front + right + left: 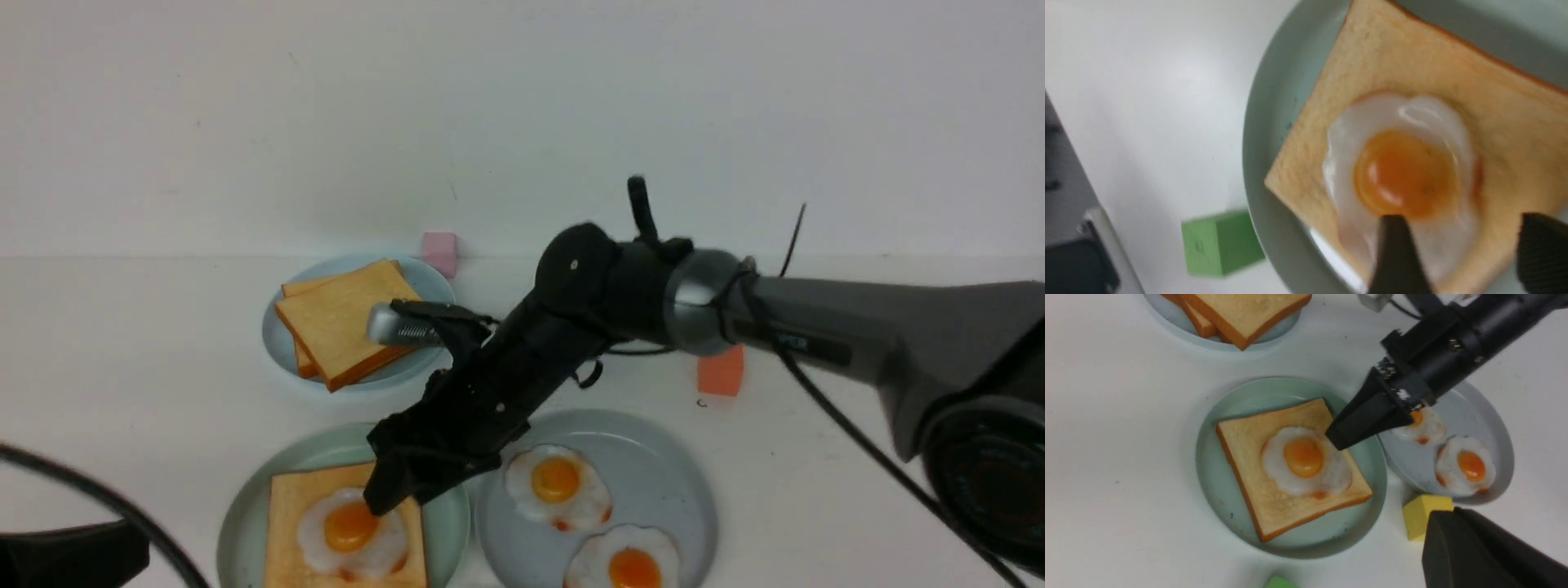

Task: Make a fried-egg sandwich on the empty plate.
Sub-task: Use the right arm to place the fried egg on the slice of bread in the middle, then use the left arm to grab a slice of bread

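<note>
**White table (122, 367), egg (1304, 457) down, top slice to come**

Bare white wall behind, and all the action is at the near edge. The plate (1212, 477) carries one slice (1274, 506) with the egg lying flat on it. Right gripper (1461, 245) hangs just over the egg's edge, jaws apart, nothing between them. One of its fingers (1396, 253) may be brushing the white, but it is too blurred to call. Left gripper (1443, 526) sits off the plate on the left side, clenched on nothing.

My read is that the job now is a clean exit. Go straight up with the jaws wide and no sideways sweep, or a finger could drag the egg off-centre. After that, the stack (347, 322) on the blue plate (277, 343) at the back should supply the top slice, set down square with the one below.

So the sandwich (347, 531) is half built, open-faced, on the plate. The slice is golden with a darker brown crust and lies askew to the rim. The egg is glossy white with a frilled outline, a round orange yolk and a touch of brown at one edge. It sits near the slice's middle, a shade toward the corner by the right gripper. No top slice on it yet.
</note>
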Motion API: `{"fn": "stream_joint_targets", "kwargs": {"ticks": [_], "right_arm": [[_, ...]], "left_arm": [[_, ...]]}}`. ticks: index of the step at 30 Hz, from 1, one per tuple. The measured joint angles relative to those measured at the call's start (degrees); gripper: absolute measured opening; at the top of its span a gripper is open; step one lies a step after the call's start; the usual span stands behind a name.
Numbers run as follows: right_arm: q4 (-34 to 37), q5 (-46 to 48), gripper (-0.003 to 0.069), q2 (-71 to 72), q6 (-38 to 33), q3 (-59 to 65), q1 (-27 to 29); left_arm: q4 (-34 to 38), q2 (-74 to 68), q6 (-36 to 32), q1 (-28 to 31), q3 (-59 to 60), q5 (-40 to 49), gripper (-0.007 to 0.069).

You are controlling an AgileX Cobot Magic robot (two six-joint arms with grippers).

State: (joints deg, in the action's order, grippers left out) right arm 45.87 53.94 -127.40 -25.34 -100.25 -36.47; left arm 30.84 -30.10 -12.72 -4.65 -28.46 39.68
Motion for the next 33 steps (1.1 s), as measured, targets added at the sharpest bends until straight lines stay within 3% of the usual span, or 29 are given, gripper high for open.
{"fn": "stream_joint_targets", "kwargs": {"ticks": [5,6,8,11,15,18,22,23,24,25,28,33], "right_arm": [[-18.9,6.5,0.0608,13.3,9.0,-0.2,-0.1],[-18.9,6.8,0.0610,13.9,9.4,-0.2,-0.1],[-30.0,11.5,0.0619,21.8,14.0,-0.3,-0.1],[-37.0,14.8,0.0587,28.7,16.6,-0.3,-0.1],[-36.9,16.6,0.0540,33.7,16.7,-0.3,-0.1],[-32.7,16.8,0.0506,38.4,15.3,1.3,-0.3],[-28.7,16.3,0.0502,44.0,12.8,7.6,-0.7],[-28.5,15.5,0.0503,46.5,12.4,11.5,-0.7],[-28.5,15.4,0.0503,46.8,12.4,11.5,-0.7],[-28.6,14.2,0.0505,49.4,12.1,15.2,-0.7],[-28.7,12.1,0.0505,52.9,11.9,20.6,-0.7],[-28.7,10.6,0.0505,55.0,11.9,24.4,-0.7]], "left_arm": [[7.3,-13.2,1.2,0.0,-1.5,-2.2,-0.0013],[7.7,-14.6,1.2,0.0,-1.9,-2.2,-0.0013],[11.8,-24.0,1.4,0.1,-5.5,-2.2,-0.0013],[15.5,-35.2,2.6,1.5,-12.7,-2.5,-0.0013],[16.5,-46.3,5.7,3.4,-20.6,-2.1,-0.0006],[16.5,-56.3,7.4,4.7,-29.4,-0.7,0.0032],[14.3,-67.1,8.8,4.9,-38.4,2.2,0.0138],[12.3,-70.2,10.1,4.9,-41.6,3.0,0.0202],[12.0,-70.5,10.1,4.9,-41.8,3.0,0.0202],[9.5,-72.6,11.3,4.9,-43.8,2.7,0.0265],[7.1,-75.0,12.1,4.9,-45.3,0.1,0.0335],[6.9,-78.4,12.3,4.9,-45.7,-4.6,0.0344]]}}
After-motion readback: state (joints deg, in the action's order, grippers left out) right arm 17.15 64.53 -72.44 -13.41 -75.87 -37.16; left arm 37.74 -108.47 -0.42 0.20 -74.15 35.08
